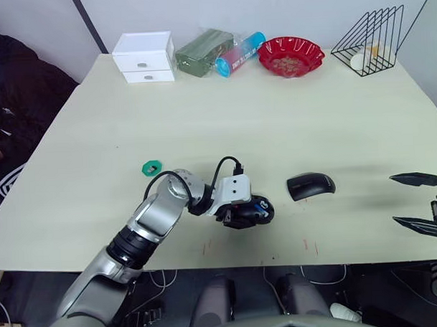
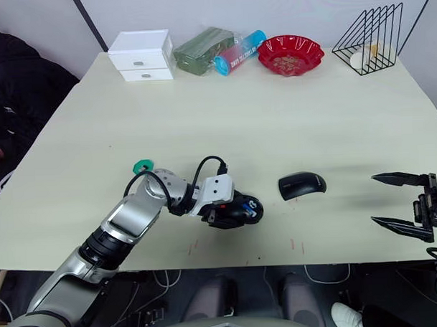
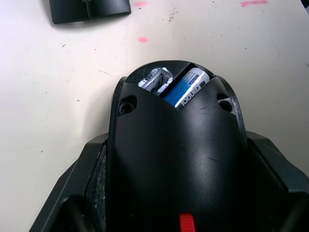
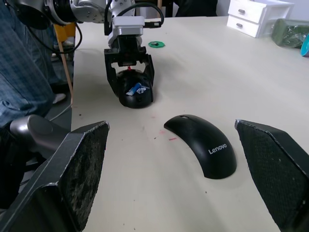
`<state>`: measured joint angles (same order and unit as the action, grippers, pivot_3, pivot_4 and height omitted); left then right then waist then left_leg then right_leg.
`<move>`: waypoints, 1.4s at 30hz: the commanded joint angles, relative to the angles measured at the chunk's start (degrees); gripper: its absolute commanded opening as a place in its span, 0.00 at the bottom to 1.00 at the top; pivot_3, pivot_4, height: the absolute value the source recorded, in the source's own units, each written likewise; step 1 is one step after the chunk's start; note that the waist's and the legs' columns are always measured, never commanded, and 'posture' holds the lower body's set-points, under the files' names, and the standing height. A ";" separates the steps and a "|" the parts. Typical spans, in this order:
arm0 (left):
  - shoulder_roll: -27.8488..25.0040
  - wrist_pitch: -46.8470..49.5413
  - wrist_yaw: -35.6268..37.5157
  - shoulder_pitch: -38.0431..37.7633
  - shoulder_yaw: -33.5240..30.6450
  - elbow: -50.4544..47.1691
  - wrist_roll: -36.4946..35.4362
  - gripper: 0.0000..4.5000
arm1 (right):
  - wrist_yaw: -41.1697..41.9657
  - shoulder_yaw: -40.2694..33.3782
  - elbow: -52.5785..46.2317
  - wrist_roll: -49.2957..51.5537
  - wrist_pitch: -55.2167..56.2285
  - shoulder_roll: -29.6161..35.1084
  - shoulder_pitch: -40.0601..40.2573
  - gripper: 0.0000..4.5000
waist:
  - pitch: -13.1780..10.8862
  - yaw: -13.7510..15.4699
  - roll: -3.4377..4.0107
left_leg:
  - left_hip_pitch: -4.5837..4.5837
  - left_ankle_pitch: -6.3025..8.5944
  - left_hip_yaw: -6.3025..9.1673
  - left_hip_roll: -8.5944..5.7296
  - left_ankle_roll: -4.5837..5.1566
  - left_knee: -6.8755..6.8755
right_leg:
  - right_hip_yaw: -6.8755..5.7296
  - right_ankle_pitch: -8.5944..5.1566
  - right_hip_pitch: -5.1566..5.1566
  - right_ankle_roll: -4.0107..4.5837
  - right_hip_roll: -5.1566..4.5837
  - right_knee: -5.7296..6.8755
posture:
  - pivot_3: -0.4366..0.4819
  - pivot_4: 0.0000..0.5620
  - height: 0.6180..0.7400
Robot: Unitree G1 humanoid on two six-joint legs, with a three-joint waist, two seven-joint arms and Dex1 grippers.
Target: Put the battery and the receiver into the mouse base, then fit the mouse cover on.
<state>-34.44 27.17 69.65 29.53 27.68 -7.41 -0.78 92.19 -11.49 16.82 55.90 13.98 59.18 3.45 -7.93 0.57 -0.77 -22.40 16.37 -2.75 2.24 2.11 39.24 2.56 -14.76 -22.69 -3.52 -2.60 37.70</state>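
The mouse base [image 1: 257,210], a black oval piece, rests on the table [image 1: 224,127] near its front edge, and my left gripper [image 1: 247,213] is opening around it, one finger on each side. Its open compartment holds the blue battery [image 3: 187,88]. A silvery part [image 3: 153,80] lies beside the battery; I cannot tell whether it is the receiver. A small red mark [image 3: 186,223] shows on the base. The mouse cover [image 1: 310,185], a smooth black shell, lies on the table just right of the base. My right gripper [image 1: 393,199] hovers open at the table's right edge, nothing between its fingers.
Along the back edge stand a white drawer box [image 1: 144,56], a green pack [image 1: 204,51], a blue tube [image 1: 240,54], a red bowl [image 1: 291,55] and a black wire rack [image 1: 372,40]. A green ring [image 1: 152,167] lies left of my left arm. A person in jeans [image 4: 19,63] stands nearby.
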 commanded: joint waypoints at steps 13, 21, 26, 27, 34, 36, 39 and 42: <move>-0.77 4.59 0.77 1.07 -2.04 -2.69 -4.59 0.99 | 0.31 -1.25 -0.85 1.91 0.86 0.50 -0.78 1.00 | -0.02 0.07 0.01 | -0.02 0.00 0.01 0.00 0.00 0.02 | -0.02 0.00 0.00 0.00 -0.01 0.00 | 0.48 0.27 1.00; -2.58 3.61 3.75 1.75 -9.34 -5.42 -13.06 0.99 | 0.31 -1.49 -1.08 1.48 -0.51 0.11 -1.33 1.00 | -0.29 0.07 -0.02 | -0.05 0.00 0.02 0.01 0.00 0.05 | -0.04 0.00 -0.02 0.00 -0.03 0.00 | 0.48 0.27 1.00; -3.42 5.64 5.10 0.95 -15.16 -6.65 -20.04 0.99 | 0.31 -1.97 -1.56 1.19 -1.39 -1.00 -1.53 1.00 | -0.42 0.09 0.01 | -0.06 0.00 0.02 0.01 0.00 0.05 | -0.06 0.00 -0.02 -0.01 -0.06 0.00 | 0.48 0.27 1.00; -3.72 7.11 5.24 0.50 -18.15 -6.58 -23.19 0.99 | 0.31 -2.21 -1.80 1.04 -1.70 -1.42 -1.54 1.00 | -0.42 0.09 0.02 | -0.07 0.00 0.02 0.01 0.00 0.06 | -0.06 0.01 -0.02 -0.01 -0.06 0.00 | 0.48 0.27 1.00; -5.75 4.15 0.17 -4.81 -29.19 0.08 -25.38 0.99 | 0.31 -3.49 -2.13 -0.21 -2.68 -3.90 -2.27 1.00 | -0.55 -0.27 0.03 | -0.03 0.00 0.04 0.03 -0.01 0.06 | -0.10 0.01 -0.03 -0.01 -0.05 0.08 | 0.48 0.27 1.00; -6.29 3.13 -0.39 -5.88 -30.49 1.57 -25.26 0.99 | 0.31 -3.73 -2.25 -0.47 -2.94 -4.27 -2.37 1.00 | -0.62 -0.23 0.00 | -0.04 0.00 0.03 0.02 -0.01 0.07 | -0.09 0.01 -0.03 -0.02 -0.05 0.07 | 0.48 0.27 1.00; -8.15 -0.05 -1.20 -8.28 -35.60 6.78 -25.41 0.99 | 0.31 -4.08 -2.36 -0.69 -3.37 -5.24 -2.97 1.00 | -0.67 -0.10 -0.05 | -0.06 0.00 0.04 0.02 -0.01 0.07 | -0.11 0.02 -0.04 -0.03 -0.06 0.06 | 0.48 0.27 1.00; -9.86 -2.14 -0.40 -9.30 -38.31 11.24 -25.76 0.99 | 0.31 -4.55 -2.42 -1.13 -3.74 -5.85 -3.29 1.00 | -0.71 -0.11 -0.04 | -0.06 0.00 0.06 0.04 -0.01 0.06 | -0.15 0.01 -0.05 -0.02 -0.05 0.08 | 0.48 0.27 1.00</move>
<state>-43.22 26.97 68.58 20.13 -8.05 3.03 -25.63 92.19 -13.80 15.59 54.43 10.32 53.34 0.71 -8.63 0.46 -0.82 -22.46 16.36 -2.69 2.28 2.10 39.30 2.41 -14.75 -22.74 -3.54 -2.65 37.77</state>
